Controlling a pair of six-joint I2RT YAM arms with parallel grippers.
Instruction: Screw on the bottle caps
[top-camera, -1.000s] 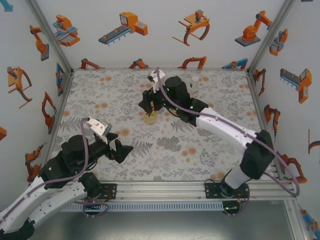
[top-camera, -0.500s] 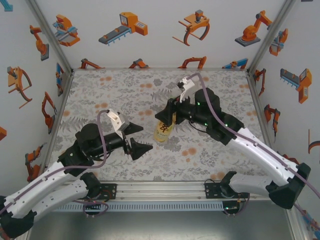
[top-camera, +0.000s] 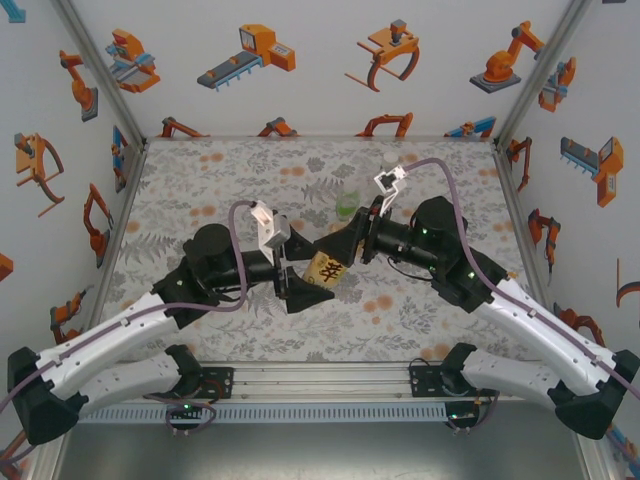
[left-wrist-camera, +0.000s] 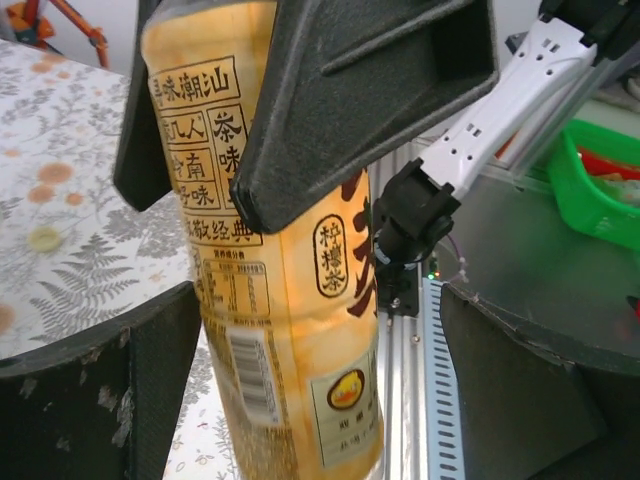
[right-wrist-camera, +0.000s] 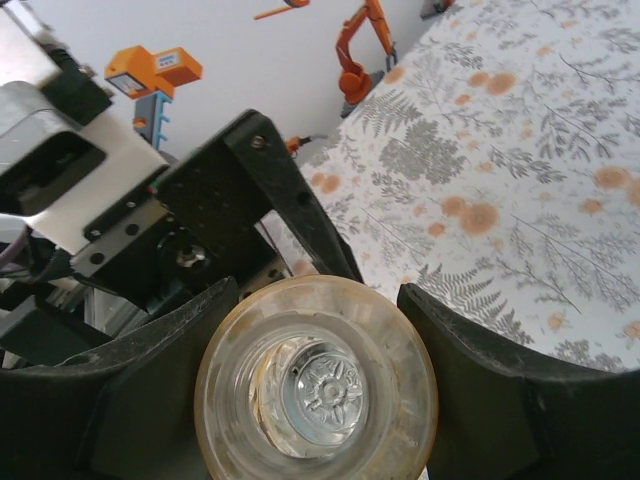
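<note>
Right fingers clamp the amber bottle across its yellow label and hold it tilted over the near middle of the desk. The left fingers stand spread wide on either side of it, and the one toward the rail is plainly clear of the label.

No cap can be seen between either pair of fingers. The round end of the bottle that faces the right wrist camera could be neck or base; the view does not settle it. The green bottle and the clear bottle stand upright toward the far side, just behind the right arm, too small from above to say whether they are capped. By this showing the job looks to be at an early stage: one bottle is steadied for a hand-off or a twist, and two wait their turn.

Bare desk lies to the left and far left, with the walls well apart. The tight spots are the metal rail near the arms' bases and the green bottle close behind the right wrist.
</note>
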